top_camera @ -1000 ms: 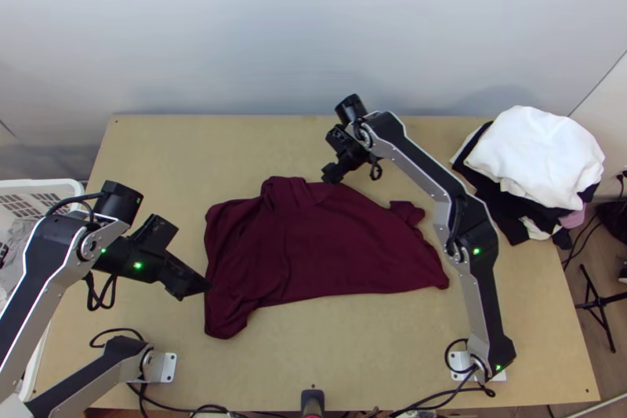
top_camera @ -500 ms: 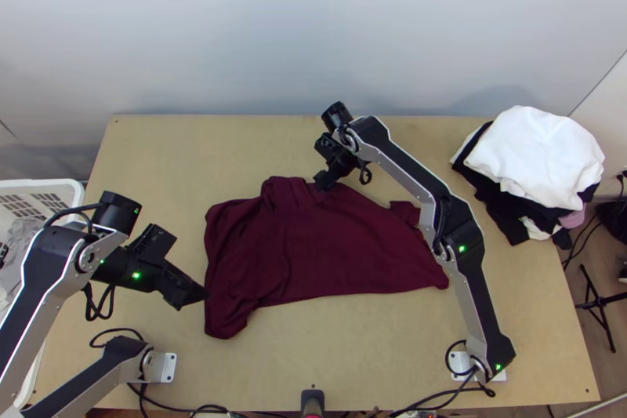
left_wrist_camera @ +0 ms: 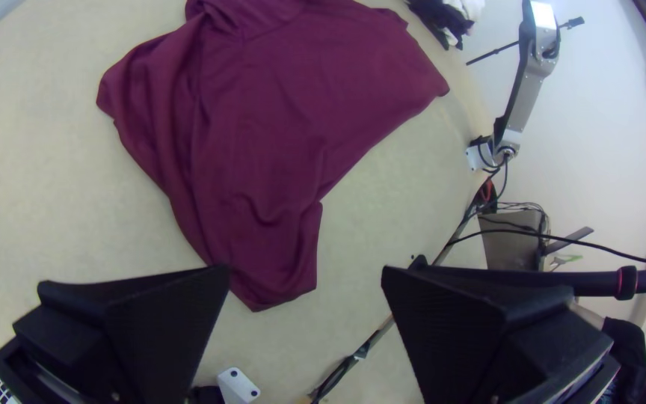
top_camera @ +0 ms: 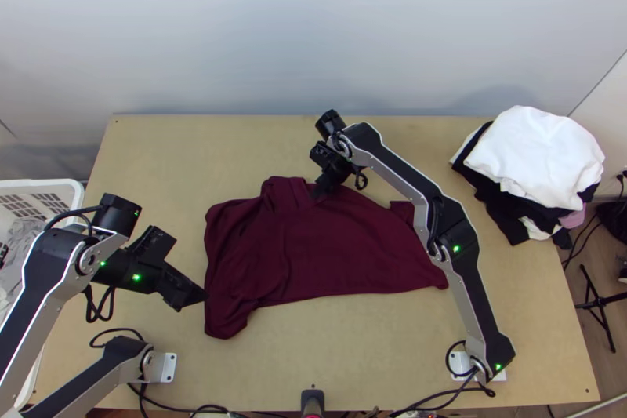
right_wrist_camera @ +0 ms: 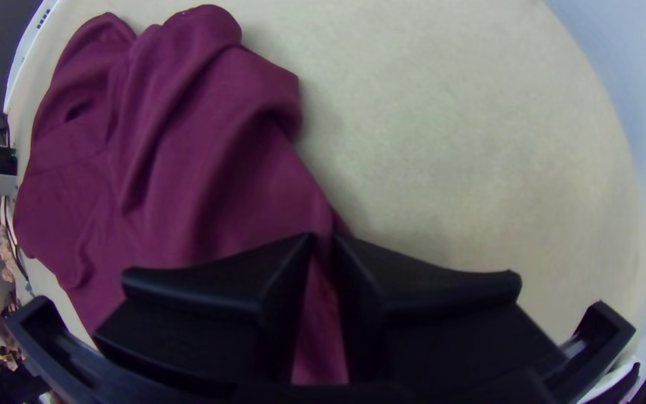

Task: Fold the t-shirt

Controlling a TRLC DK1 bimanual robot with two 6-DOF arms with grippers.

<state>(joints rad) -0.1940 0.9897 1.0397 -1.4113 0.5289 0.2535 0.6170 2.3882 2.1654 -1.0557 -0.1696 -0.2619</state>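
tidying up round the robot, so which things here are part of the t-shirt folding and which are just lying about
Part of the job:
- dark red t-shirt
- left gripper
- right gripper

Just lying about:
- pile of clothes, right
- white basket, left
- black stand on the floor

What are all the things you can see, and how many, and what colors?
T-shirt: one, dark red, mid-table, wrinkled
Table: one, light wood, under the shirt
Clothes pile: one, white, black, some pink, far right corner
Basket: one, white, left, grey cloth inside
Wall: pale, behind
Stand: one, black, floor, right
Cables: several, mostly black, near edge
Arms: two, silver and black, left and right
Left gripper: one, black, open, by the shirt's left end
Right gripper: one, black, pinching the shirt's far edge
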